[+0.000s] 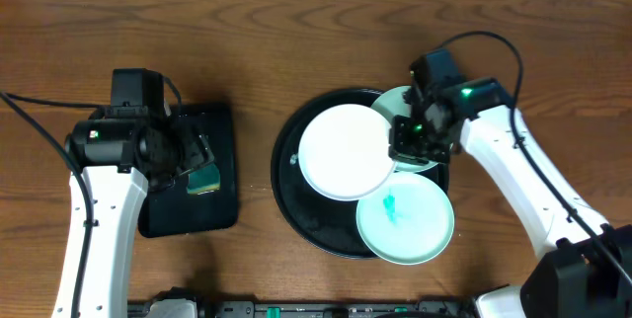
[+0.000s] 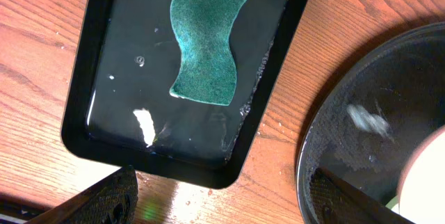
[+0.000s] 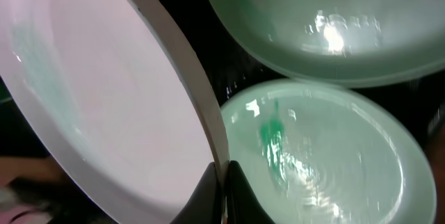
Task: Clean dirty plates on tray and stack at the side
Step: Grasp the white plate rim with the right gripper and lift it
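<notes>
The round black tray (image 1: 296, 199) holds two plates. My right gripper (image 1: 405, 148) is shut on the rim of a white plate (image 1: 346, 150) and holds it tilted above the tray; the pinched rim shows in the right wrist view (image 3: 221, 175). A pale-mint plate with a teal smear (image 1: 405, 219) lies at the tray's front right, also in the right wrist view (image 3: 327, 154). A second mint plate (image 1: 393, 106) sits at the back, partly hidden by the gripper. My left gripper (image 1: 197, 155) is open and empty above the small tray; its fingers frame its edge and bare wood (image 2: 222, 203).
A small rectangular black tray (image 1: 222, 204) at the left holds a green sponge (image 2: 205, 43) in a film of water. The round tray's rim (image 2: 306, 168) shows in the left wrist view at the right. Wooden table lies all around.
</notes>
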`<action>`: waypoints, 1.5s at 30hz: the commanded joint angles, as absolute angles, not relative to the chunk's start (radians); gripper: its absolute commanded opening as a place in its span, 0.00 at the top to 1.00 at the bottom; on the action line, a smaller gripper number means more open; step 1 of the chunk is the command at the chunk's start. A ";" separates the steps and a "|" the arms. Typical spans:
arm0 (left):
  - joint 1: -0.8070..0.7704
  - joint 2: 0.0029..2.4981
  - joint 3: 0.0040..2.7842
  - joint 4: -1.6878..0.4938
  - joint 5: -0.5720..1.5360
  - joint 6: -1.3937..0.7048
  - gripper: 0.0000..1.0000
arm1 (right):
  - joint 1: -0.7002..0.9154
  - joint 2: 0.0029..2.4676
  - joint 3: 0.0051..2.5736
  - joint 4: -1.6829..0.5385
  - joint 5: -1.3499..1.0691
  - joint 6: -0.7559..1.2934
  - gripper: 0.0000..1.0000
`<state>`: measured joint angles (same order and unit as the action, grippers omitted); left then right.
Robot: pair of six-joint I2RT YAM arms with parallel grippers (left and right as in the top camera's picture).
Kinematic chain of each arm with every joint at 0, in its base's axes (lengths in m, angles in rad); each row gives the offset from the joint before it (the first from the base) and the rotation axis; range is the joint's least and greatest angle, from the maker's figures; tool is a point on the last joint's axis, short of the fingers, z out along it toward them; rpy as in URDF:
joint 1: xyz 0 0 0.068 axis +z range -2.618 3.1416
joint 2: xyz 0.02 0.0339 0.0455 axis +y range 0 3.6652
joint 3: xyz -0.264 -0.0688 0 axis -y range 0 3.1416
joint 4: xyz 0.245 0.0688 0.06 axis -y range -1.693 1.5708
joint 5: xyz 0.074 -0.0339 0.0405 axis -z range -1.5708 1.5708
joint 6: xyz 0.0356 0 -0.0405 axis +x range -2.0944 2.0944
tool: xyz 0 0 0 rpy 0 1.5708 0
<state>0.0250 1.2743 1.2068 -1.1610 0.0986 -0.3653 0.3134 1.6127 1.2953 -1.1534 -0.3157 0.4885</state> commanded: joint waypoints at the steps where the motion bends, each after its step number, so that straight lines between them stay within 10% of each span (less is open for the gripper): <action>1: 0.025 1.270 1.223 -1.167 0.098 -0.363 0.20 | 0.265 1.608 1.309 -1.219 -0.516 0.442 0.98; 9: 0.025 1.270 1.223 -1.182 0.098 -0.363 0.20 | 0.237 1.608 1.309 -1.325 -0.810 0.229 0.98; 24: 0.025 1.270 1.223 -1.181 0.097 -0.363 0.20 | 0.310 1.608 1.309 -0.805 -0.307 0.200 0.98; 45: 0.025 1.270 1.214 -1.181 0.097 -0.359 0.20 | 0.651 1.519 1.343 -0.931 0.583 0.153 0.99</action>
